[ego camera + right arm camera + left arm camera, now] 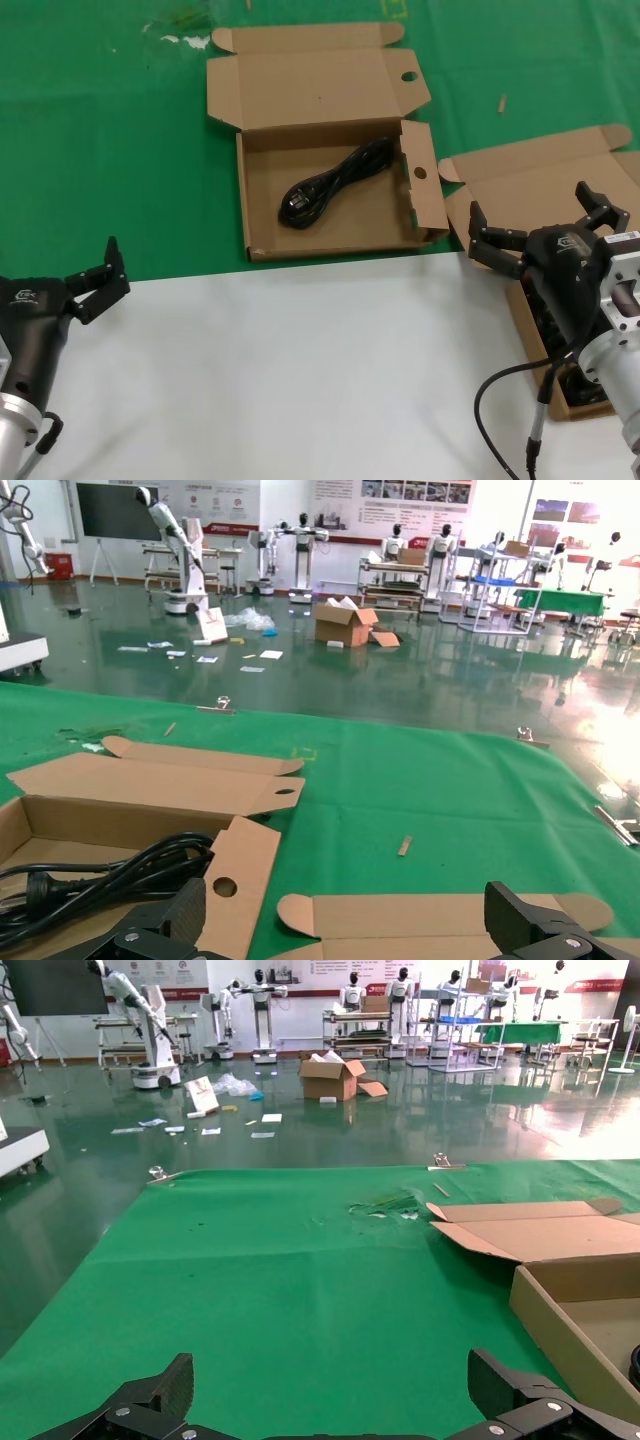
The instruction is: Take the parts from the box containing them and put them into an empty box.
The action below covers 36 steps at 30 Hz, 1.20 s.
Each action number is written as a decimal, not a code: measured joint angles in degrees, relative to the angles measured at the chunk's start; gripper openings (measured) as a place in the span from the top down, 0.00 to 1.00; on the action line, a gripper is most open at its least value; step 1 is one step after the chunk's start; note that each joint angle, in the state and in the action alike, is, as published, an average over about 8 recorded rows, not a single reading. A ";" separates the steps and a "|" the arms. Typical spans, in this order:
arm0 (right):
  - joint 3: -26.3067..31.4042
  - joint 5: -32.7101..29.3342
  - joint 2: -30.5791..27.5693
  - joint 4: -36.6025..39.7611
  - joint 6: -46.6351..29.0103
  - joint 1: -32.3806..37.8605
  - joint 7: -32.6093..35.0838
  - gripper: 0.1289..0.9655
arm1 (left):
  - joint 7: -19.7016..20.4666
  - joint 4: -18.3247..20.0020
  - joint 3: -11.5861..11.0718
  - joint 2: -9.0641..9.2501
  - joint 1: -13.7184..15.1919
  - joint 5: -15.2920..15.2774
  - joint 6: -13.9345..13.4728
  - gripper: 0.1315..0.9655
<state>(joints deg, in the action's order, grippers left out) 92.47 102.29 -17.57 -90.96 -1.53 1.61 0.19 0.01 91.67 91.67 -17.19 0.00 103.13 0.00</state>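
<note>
The holed box [310, 90] lies open at the table's middle back, with round holes in its lid tab and side flap. One black power cord [335, 185] lies inside it. The plain box [545, 175] lies open at the right, mostly hidden under my right arm; more black cords [583, 390] show in it. My right gripper [535, 215] is open and empty above the plain box's left part. In the right wrist view my right gripper [350, 910] faces the plain lid [440, 915], with the cord [110, 875] and the holed flap [235, 880] beside it. My left gripper [95, 275] is open and empty, parked at the near left.
Green cloth [120, 150] covers the far half of the table and a white surface [300, 370] the near half. A cable [505, 385] hangs from my right arm. In the left wrist view my left gripper [335, 1380] faces bare green cloth, with the holed box [580, 1290] off to one side.
</note>
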 joint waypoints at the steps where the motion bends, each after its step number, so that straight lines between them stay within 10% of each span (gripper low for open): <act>1: 0.00 0.00 0.00 0.00 0.00 0.00 0.00 0.00 | 0.00 0.00 0.00 0.00 0.00 0.00 0.00 0.00; 36: 0.00 0.00 0.00 0.00 0.00 0.00 0.00 0.00 | -0.01 0.00 0.00 0.00 0.00 0.00 0.00 0.00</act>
<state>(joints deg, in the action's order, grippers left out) 92.47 102.29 -17.57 -90.96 -1.52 1.61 0.19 0.00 91.67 91.67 -17.19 0.00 103.13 0.00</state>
